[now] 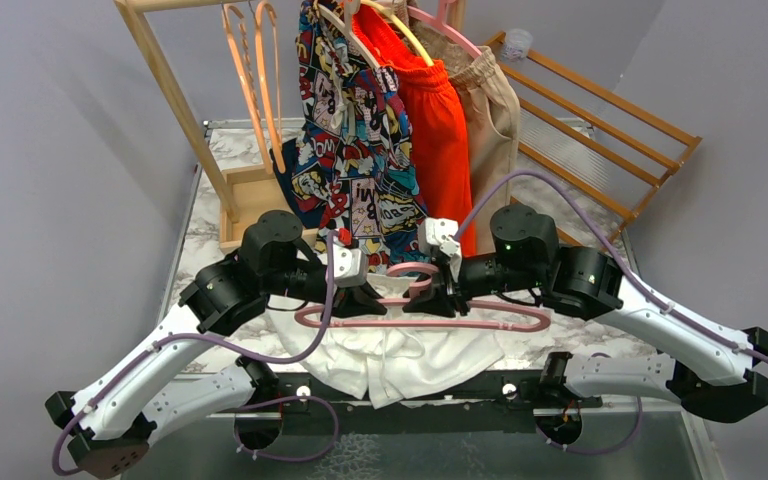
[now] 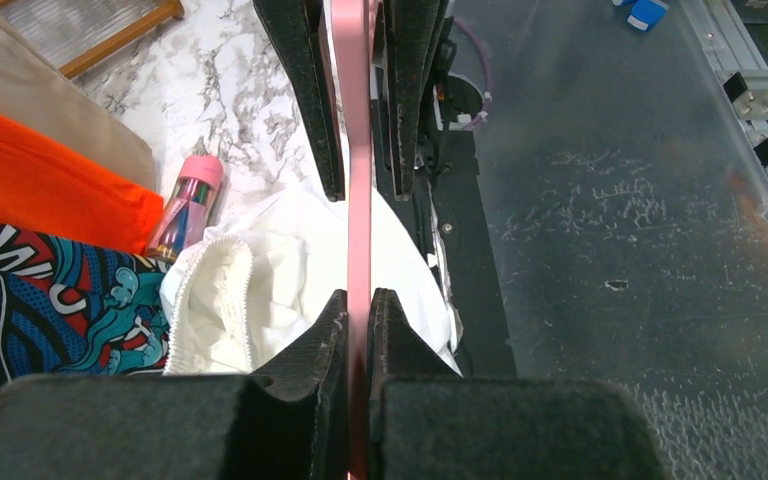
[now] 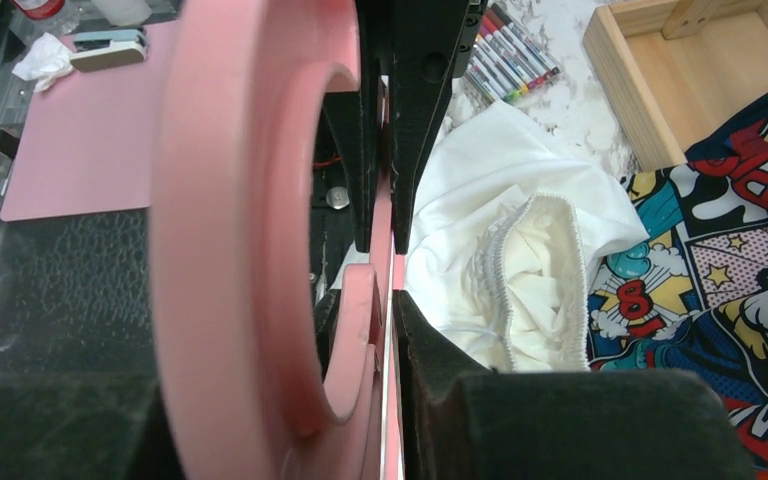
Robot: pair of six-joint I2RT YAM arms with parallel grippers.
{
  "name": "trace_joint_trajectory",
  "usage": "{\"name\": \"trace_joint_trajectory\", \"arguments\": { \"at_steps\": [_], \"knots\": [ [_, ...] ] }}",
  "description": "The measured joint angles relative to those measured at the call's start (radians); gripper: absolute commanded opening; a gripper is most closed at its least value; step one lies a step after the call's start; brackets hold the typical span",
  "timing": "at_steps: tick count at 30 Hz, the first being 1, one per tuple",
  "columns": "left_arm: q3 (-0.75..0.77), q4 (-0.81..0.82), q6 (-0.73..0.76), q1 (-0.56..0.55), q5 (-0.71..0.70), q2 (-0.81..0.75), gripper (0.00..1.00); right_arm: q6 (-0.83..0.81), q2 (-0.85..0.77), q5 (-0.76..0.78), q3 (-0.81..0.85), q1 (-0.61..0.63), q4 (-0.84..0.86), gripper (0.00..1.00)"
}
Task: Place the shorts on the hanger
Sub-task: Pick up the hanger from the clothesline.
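As the left pincer point(image 1: 360, 294) clamps the pink hanger point(image 1: 430, 324) mid-frame and the right pincer sits part open around it, the white shorts point(image 1: 400, 362) lie crumpled beneath on the desk point(image 1: 192, 245), lower centre. Keeping it level looks wise before one end dips toward the fabric. Only the wrist views reveal the open waistband point(image 3: 535, 265), masked from above.

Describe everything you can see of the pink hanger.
The hanger is thin, light-pink plastic with curved shoulders, a straight bottom bar and a rounded hook. It lies roughly flat over the white shorts, hook on the far side, and is not yet threaded through them. Whether it touches them cannot be told. The left gripper is shut on it left of the hook. The right gripper is part open around it by the hook's base.
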Motion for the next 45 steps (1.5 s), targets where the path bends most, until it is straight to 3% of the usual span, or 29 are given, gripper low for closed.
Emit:
{"name": "trace_joint_trajectory", "arguments": {
  "at_steps": [2, 11, 13, 16, 20, 21, 23, 25, 26, 29, 35, 41, 45],
  "knots": [
    [0.0, -0.002, 0.003, 0.0, 0.0, 0.002, 0.0, -0.003, 0.009, 0.0, 0.007, 0.0, -0.005, 0.34],
    [0.0, -0.023, 0.022, 0.001, 0.0, 0.004, 0.0, -0.022, 0.016, 0.002, 0.011, 0.0, -0.032, 0.32],
    [0.0, -0.027, 0.023, 0.001, 0.0, 0.004, 0.0, -0.026, 0.016, 0.003, 0.011, 0.0, -0.039, 0.24],
    [0.0, -0.029, 0.026, 0.001, 0.0, 0.004, 0.0, -0.03, 0.016, 0.005, 0.011, 0.0, -0.044, 0.01],
    [0.0, -0.031, 0.026, 0.001, 0.0, 0.004, 0.0, -0.028, 0.014, 0.018, 0.01, 0.0, -0.043, 0.01],
    [0.0, -0.03, 0.026, 0.001, 0.0, 0.004, 0.05, -0.027, 0.011, 0.018, 0.006, 0.0, -0.04, 0.01],
    [0.0, -0.029, 0.026, 0.001, 0.0, 0.004, 0.4, -0.02, 0.003, 0.02, -0.006, 0.0, -0.026, 0.01],
    [0.0, -0.025, 0.028, 0.001, -0.001, 0.003, 0.9, -0.008, -0.006, 0.023, -0.019, 0.0, -0.011, 0.01],
    [0.0, -0.021, 0.03, 0.001, -0.003, 0.0, 0.98, -0.001, -0.011, 0.025, -0.025, 0.0, -0.002, 0.01],
    [-0.013, 0.005, 0.015, 0.001, -0.037, -0.029, 0.99, 0.034, -0.031, 0.063, -0.045, 0.0, 0.035, 0.01],
    [-0.119, 0.096, -0.031, 0.001, -0.283, -0.206, 0.99, 0.105, -0.166, 0.239, -0.117, 0.0, 0.106, 0.01],
    [-0.208, 0.23, -0.176, 0.001, -0.58, -0.353, 0.99, 0.182, -0.304, 0.439, -0.161, 0.01, 0.108, 0.01],
    [-0.27, 0.253, -0.34, 0.001, -0.747, -0.341, 0.99, 0.214, -0.349, 0.545, -0.199, 0.01, 0.098, 0.01]
  ]
}}
